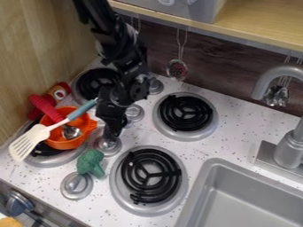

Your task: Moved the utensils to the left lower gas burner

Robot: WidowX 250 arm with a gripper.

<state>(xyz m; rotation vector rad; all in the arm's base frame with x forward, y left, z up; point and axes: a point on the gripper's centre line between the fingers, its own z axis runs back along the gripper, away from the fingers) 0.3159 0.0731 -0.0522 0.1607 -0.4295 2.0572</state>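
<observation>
The black gripper (111, 126) hangs just right of the orange pot, over the knobs between the burners; whether it holds anything cannot be told. The orange pot (86, 123) stands on the left lower burner (58, 160). A white slotted spatula (28, 140) with a blue handle lies tilted across the pot, its head out past the left rim and its handle end close to the gripper. Inside the pot rests a metal spoon bowl (71, 132). A red handle (46, 107) leans over the pot's back left rim.
A red bottle (60, 91) lies behind the pot. Green toy broccoli (90, 162) sits by the front left knob (76, 185). Other black coil burners stand at the back left (95, 82), back right (185, 112) and front right (150, 176). Sink (248, 201) and faucet (290, 144) are at right.
</observation>
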